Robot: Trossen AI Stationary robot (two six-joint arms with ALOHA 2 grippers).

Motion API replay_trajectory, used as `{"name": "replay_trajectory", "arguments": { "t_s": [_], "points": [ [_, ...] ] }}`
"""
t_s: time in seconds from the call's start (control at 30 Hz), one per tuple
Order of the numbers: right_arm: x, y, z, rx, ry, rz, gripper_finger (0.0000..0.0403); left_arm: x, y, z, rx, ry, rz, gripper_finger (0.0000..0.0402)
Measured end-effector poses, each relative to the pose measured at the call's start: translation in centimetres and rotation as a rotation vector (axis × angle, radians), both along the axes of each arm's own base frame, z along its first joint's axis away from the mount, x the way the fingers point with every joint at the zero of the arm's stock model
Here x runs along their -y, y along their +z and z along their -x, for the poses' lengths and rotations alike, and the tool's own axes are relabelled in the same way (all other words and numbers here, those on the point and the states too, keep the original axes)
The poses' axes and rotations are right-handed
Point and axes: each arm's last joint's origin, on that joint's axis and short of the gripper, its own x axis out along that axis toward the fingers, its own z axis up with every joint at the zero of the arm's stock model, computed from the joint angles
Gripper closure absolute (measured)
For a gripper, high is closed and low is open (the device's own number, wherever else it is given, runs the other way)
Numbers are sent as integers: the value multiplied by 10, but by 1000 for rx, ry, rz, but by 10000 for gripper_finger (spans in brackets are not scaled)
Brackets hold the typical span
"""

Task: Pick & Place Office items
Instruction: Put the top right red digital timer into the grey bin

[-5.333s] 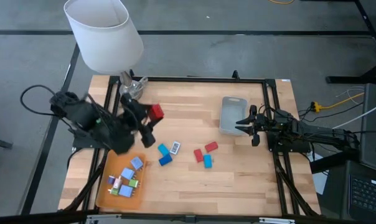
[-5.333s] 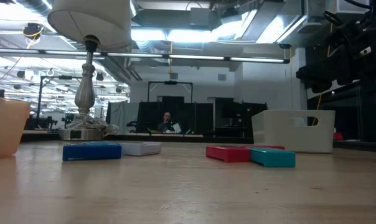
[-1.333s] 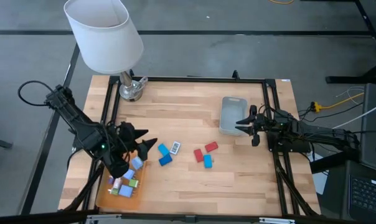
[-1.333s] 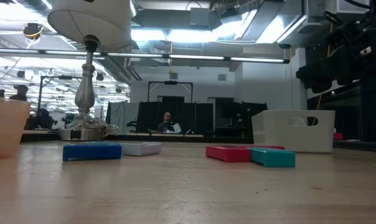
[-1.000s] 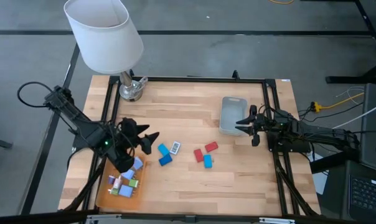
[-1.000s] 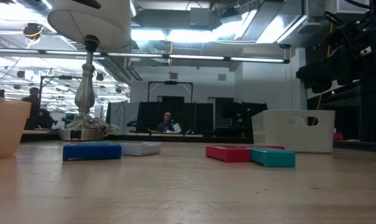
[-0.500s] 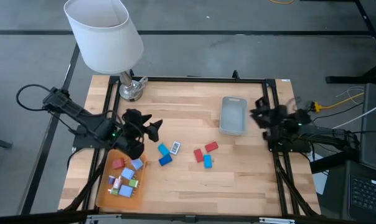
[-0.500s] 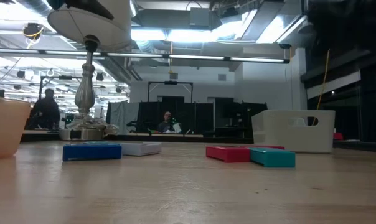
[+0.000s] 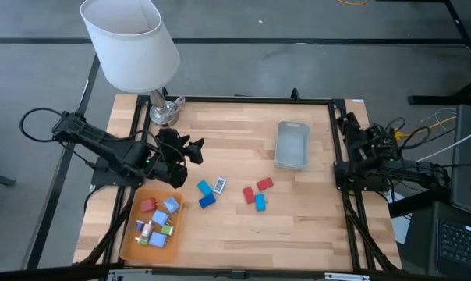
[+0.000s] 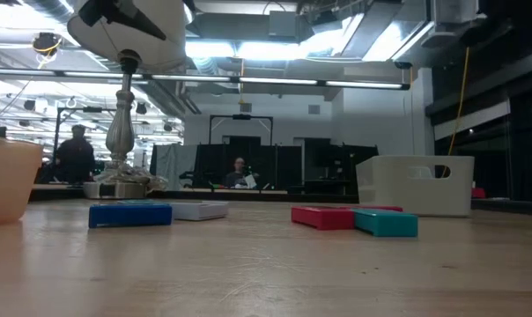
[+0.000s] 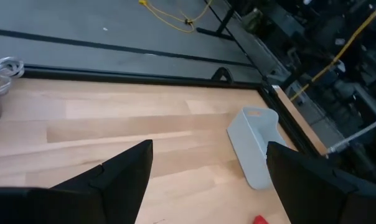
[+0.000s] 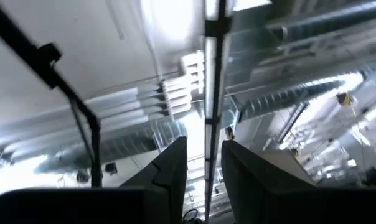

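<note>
The office items are tiny blocks. On the table lie a light blue piece [image 9: 203,187], a white-grey one [image 9: 219,185], a blue one [image 9: 207,200], two red ones [image 9: 264,184] [image 9: 249,195] and another light blue [image 9: 260,202]. Several more, with a red piece [image 9: 147,206], lie in the orange tray [image 9: 128,238]. My left gripper [image 9: 194,148] [image 11: 208,149] hangs open above the bare wood beyond the tray, holding nothing. My right gripper [image 9: 352,131] [image 12: 204,146] is folded back at the table's right edge, pointing up at the ceiling, its fingers a narrow gap apart and empty.
A translucent grey-blue bin [image 9: 292,144] [image 11: 256,146] stands right of centre. A lamp with a white shade [image 9: 130,43] has its metal base [image 9: 164,113] at the far left corner. In the low view, people show in the room behind the table.
My left gripper has come lower and opened wider; a red piece now shows in the tray where the arm covered it. My right arm has drawn back from beside the bin to the right edge and tipped its gripper upward.
</note>
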Motion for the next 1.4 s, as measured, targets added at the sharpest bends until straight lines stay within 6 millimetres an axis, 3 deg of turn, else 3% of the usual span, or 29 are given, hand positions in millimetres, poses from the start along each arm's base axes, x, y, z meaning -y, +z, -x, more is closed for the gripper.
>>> {"name": "replay_trajectory", "arguments": {
  "t_s": [0.2, 0.33, 0.5, 0.6, 0.7, 0.87, 1.07, 1.23, 1.4],
  "points": [
    [2, -3, -4, -22, 73, -124, 302, -2, 0, -1, 18, 20, 14, 96],
    [4, -2, -3, -10, 22, -154, 302, -2, 0, 0, 19, 23, 18, 96],
    [9, -4, -3, 39, 21, -387, 302, -3, -4, 0, 1, 21, 15, 96],
    [10, -7, -12, -52, 69, -423, 302, -5, -12, 0, -40, 15, 29, 96],
    [12, 8, -25, -169, 86, -448, 302, -10, -22, 0, -94, 4, 80, 96],
    [20, 51, -70, -509, -76, -345, 302, -19, -36, -1, -214, -30, 82, 96],
    [35, 90, -151, -962, -210, -156, 302, -30, -37, -1, -301, -28, 9, 96],
    [44, 95, -207, -1199, -154, -43, 302, -39, -36, -1, -367, -60, 6, 96],
    [46, 86, -237, -1449, -50, 100, 302, -45, -35, -1, -417, -79, -9, 96]
  ]
}}
